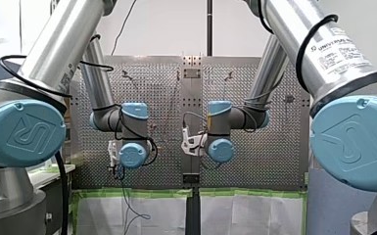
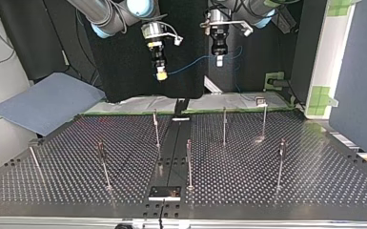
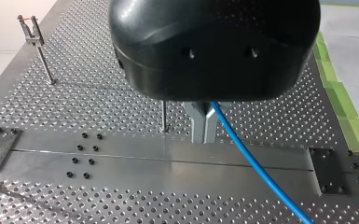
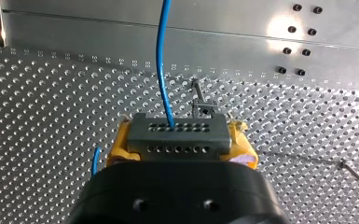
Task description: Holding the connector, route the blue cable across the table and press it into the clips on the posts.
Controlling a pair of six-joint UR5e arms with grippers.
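Observation:
Between the yellow pads [image 4: 116, 151] of my right gripper [image 4: 177, 140] sits a grey connector [image 4: 177, 133] with rows of holes, and the gripper is shut on it. The blue cable [image 4: 161, 60] leaves the connector's top face and runs out ahead over the table. In the top view it spans the air as a thin blue cable [image 2: 195, 61] from my right gripper [image 2: 161, 74] to my left gripper [image 2: 219, 61], both high above the far edge. My left gripper [image 3: 204, 128] has its metal fingers shut on the blue cable [image 3: 256, 163], which trails off beside it. Several thin posts [image 2: 224, 125] with clips stand on the table.
The perforated table [image 2: 314, 176] has a smooth centre rail [image 2: 171, 148] with a black plate [image 2: 164, 192] at its near end. More posts [image 2: 104, 164] stand to either side of the rail. A blue-grey sheet [image 2: 43, 102] lies off the table at the top view's left.

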